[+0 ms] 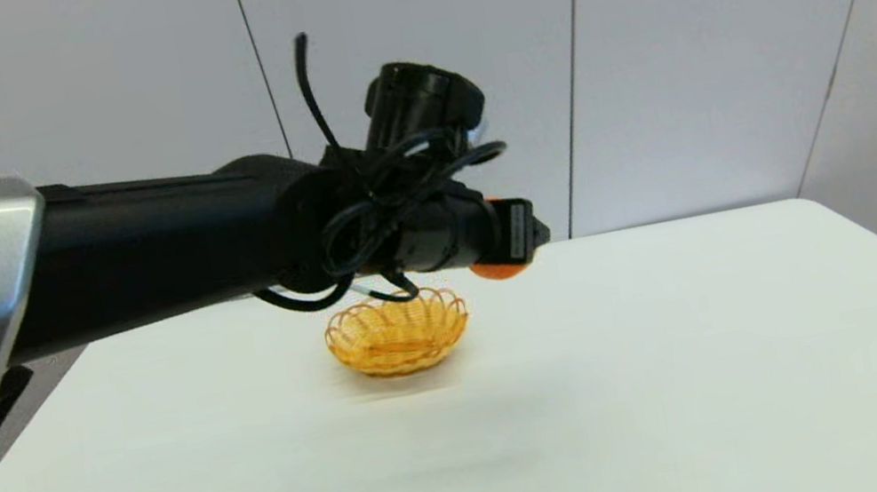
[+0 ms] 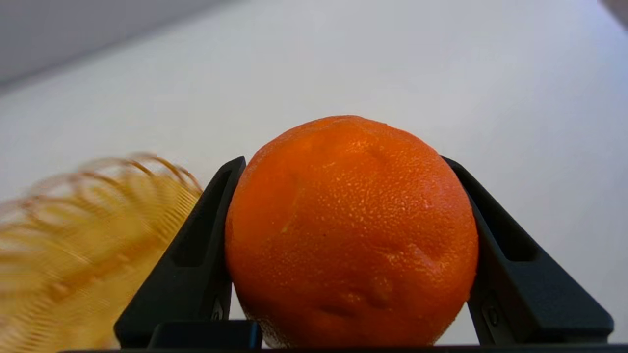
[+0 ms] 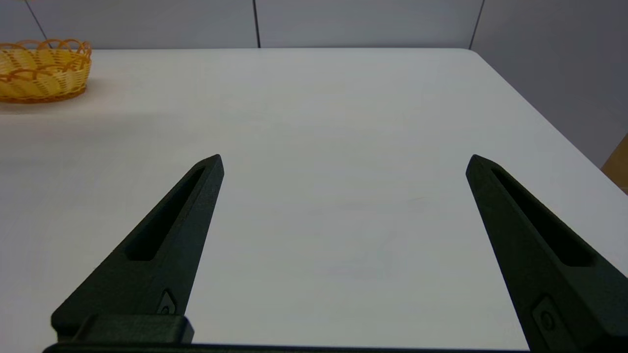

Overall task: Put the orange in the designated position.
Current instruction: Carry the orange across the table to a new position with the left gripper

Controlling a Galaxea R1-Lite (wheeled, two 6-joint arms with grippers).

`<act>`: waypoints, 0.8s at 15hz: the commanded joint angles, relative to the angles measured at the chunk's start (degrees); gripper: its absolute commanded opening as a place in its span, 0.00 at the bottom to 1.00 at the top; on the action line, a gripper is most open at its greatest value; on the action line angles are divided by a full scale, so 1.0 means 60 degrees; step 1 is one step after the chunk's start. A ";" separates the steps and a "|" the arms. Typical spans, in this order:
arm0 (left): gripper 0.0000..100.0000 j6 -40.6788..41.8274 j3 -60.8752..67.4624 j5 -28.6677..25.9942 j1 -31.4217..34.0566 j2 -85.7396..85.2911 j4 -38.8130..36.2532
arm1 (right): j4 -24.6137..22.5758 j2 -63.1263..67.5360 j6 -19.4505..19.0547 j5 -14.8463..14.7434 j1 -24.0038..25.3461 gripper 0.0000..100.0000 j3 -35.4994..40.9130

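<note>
White table (image 1: 697,381), pale panelled wall behind it; that was the stage in the head view. The left arm reached across from the left, raised above the surface; its left gripper (image 1: 514,255) sat just past the far right side of the wicker basket (image 1: 397,334), and only a sliver of the orange (image 1: 499,271) peeked out below the black wrist; whether the fruit hung over the basket's rim or just beyond it was hard to call from there.

On to the left wrist view, and there it was in full: the orange (image 2: 351,233) clamped between the two black fingers (image 2: 196,255), one pad on each flank at the widest part; the basket (image 2: 73,245) lay beside and below, off to one side of the fruit, not under it. The dimpled skin looked grippy rather than slick; the fruit seemed firm, moderately heavy, slightly yielding, so a squeeze across the middle was the sound hold; too hard and the rind could bruise, too far from the middle and the round body could roll out.

The right wrist view showed the right gripper (image 3: 343,166) parked low over bare table, fingers spread wide apart, nothing between them; the basket (image 3: 44,73) stood well away from it.
</note>
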 commanded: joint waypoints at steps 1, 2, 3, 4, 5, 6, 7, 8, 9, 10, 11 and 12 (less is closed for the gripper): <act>0.00 0.0978 -0.1216 -0.0008 0.1127 0.0349 0.0011 | 0.0007 -0.0002 -0.0003 0.0000 -0.0007 1.00 0.0000; 0.00 0.1271 -0.1480 -0.0008 0.1464 0.0539 -0.0033 | 0.0007 -0.0002 -0.0003 0.0000 -0.0007 1.00 0.0000; 0.00 0.1432 -0.1553 -0.0008 0.1698 0.0686 -0.0194 | 0.0007 -0.0002 -0.0003 0.0000 -0.0007 1.00 0.0000; 0.00 0.1652 -0.1582 -0.0008 0.1933 0.0774 -0.0458 | 0.0007 -0.0002 -0.0003 0.0000 0.0008 1.00 0.0000; 0.00 0.1945 -0.1582 -0.0008 0.2182 0.0862 -0.0649 | 0.0007 -0.0002 -0.0003 0.0000 -0.0007 1.00 0.0000; 0.00 0.2267 -0.1582 -0.0008 0.2401 0.0979 -0.0824 | 0.0007 -0.0002 -0.0003 0.0000 -0.0007 1.00 0.0000; 0.00 0.2457 -0.1582 -0.0023 0.2665 0.1140 -0.1044 | 0.0007 -0.0002 -0.0003 0.0000 0.0008 1.00 0.0000; 0.00 0.2472 -0.1582 -0.0038 0.2841 0.1272 -0.1147 | 0.0007 0.0012 -0.0003 0.0000 -0.0007 1.00 0.0000; 0.00 0.2472 -0.1582 -0.0038 0.2987 0.1418 -0.1176 | 0.0007 -0.0002 -0.0003 0.0000 0.0008 1.00 0.0000; 0.00 0.2457 -0.1568 -0.0023 0.3134 0.1565 -0.1176 | -0.0008 -0.0002 -0.0003 0.0000 -0.0007 1.00 0.0000; 0.00 0.2457 -0.1568 -0.0038 0.3251 0.1726 -0.1176 | 0.0007 -0.0002 -0.0003 0.0000 -0.0007 1.00 0.0000; 0.00 0.2443 -0.1568 -0.0038 0.3383 0.1916 -0.1176 | 0.0007 -0.0002 -0.0003 0.0000 -0.0007 1.00 0.0000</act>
